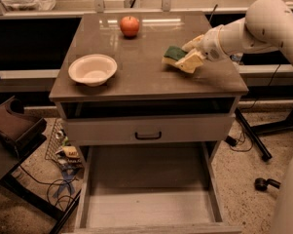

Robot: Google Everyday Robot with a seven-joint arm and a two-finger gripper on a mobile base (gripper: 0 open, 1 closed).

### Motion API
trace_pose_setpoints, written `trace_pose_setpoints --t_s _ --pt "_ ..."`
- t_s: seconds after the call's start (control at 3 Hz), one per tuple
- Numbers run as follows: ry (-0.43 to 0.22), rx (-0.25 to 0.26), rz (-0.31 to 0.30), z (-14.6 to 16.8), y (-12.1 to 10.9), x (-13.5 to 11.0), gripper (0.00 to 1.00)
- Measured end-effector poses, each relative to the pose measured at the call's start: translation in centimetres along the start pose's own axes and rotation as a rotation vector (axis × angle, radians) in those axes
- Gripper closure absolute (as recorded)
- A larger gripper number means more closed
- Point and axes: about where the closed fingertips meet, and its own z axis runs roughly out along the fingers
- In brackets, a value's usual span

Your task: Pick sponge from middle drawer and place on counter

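Observation:
The sponge [173, 53], dark green over yellow foam, is at the right side of the counter [136, 77], low over its surface or resting on it; I cannot tell which. My gripper [185, 60] reaches in from the right on the white arm and is opening at the sponge's right end. The middle drawer [146, 206] is pulled out at the bottom of the view and its plank floor is bare.
A white bowl [92, 69] sits at the counter's left front. A red apple [130, 26] sits at the back middle. A grey drawer front with a black handle [148, 135] is closed above the open drawer. Cables and clutter [65, 155] lie on the floor at left.

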Motion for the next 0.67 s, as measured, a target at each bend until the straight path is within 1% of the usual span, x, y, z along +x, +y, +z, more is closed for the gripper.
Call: trace_pose_setpoints --t_s 0.33,0.67 --pt "0.000 -0.004 0.000 0.26 0.13 -0.02 0.05" --pt "-0.001 -0.006 0.000 0.38 0.18 -0.04 0.00"
